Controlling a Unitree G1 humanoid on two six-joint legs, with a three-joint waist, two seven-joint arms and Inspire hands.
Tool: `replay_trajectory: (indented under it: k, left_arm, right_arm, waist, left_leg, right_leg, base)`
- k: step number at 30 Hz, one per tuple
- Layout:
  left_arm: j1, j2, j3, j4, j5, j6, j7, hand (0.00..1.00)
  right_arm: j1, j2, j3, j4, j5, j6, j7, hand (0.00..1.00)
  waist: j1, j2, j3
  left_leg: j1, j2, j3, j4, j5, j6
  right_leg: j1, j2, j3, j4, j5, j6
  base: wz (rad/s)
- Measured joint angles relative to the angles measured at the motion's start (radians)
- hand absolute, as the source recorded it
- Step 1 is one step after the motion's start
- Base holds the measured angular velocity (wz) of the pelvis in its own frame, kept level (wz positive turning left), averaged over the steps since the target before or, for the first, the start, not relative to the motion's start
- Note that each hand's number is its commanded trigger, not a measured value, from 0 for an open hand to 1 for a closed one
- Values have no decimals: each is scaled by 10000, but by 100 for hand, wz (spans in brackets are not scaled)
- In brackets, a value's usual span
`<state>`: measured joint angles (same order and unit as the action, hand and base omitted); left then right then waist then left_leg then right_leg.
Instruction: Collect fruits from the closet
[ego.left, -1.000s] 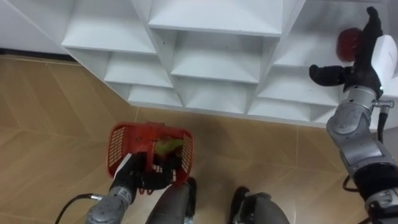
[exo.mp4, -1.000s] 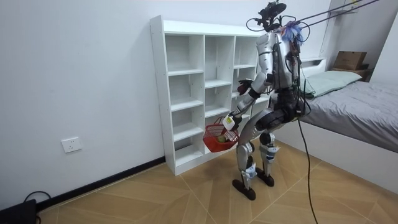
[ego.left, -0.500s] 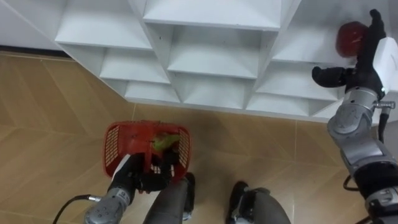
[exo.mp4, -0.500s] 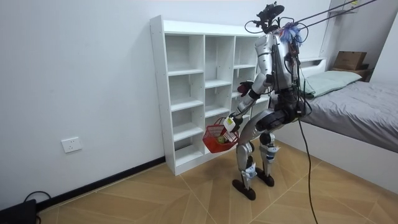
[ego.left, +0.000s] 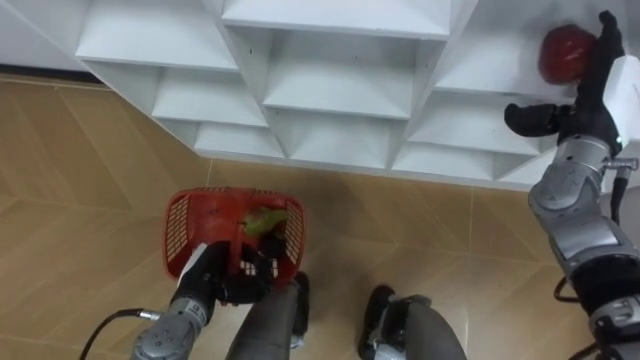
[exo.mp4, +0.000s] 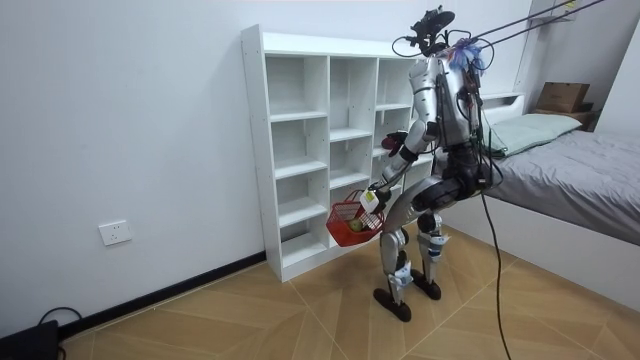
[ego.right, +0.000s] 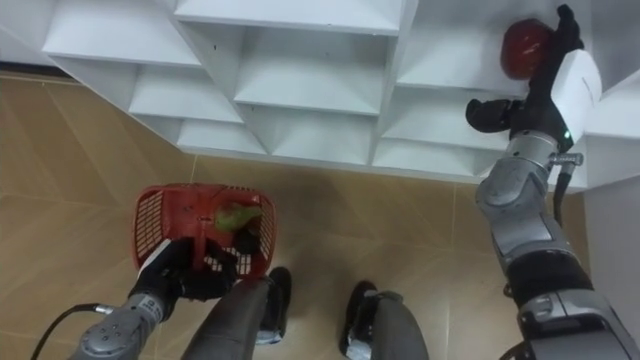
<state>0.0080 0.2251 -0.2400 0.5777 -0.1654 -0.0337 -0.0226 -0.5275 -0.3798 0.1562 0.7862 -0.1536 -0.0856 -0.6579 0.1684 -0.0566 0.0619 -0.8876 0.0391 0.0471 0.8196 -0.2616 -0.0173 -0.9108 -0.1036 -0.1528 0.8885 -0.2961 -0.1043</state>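
- Here, the robot stands upright on the wooden floor (ego.left: 80, 180), close in front of a white cubby shelf (ego.left: 340, 90) set against the wall
- The right hand (ego.left: 585, 110) is raised into a compartment at the upper right of the frame, its fingers straight and pointing up and its thumb stuck out to the left, gripping nothing
- A red apple (ego.left: 562, 52) sits on the shelf board in that compartment, just left of the raised fingers; whether they touch it cannot be told
- The left hand (ego.left: 225, 285) hangs low at the lower left of the frame, its fingers curled round the handle of a red mesh basket (ego.left: 180, 225)
- The basket hangs above the floor in front of the shelf's bottom row, and a green fruit (ego.left: 262, 220) lies inside it near its right wall
- In the room view the basket (exo.mp4: 350, 222) hangs at about the height of the robot's knees, beside the lower shelves
- A bed (exo.mp4: 590, 170) with grey covers stands at the right of the room view, and a wall socket (exo.mp4: 116, 233) sits low on the wall at its left
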Motion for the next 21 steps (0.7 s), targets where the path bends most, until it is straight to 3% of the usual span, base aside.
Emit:
replay_trajectory:
  k: [21]
  left_arm:
    - [29, 4, -188, 8, 11, 137, -71, 100]
  right_arm:
    - [-234, -196, 188, 248, 1031, -8, 1195, 0]
  waist:
    - [225, 53, -4]
  left_leg:
    - [116, 12, -93, 108, -59, -26]
  right_leg:
    - [198, -17, -136, 58, -112, 10]
  base:
    - [1]
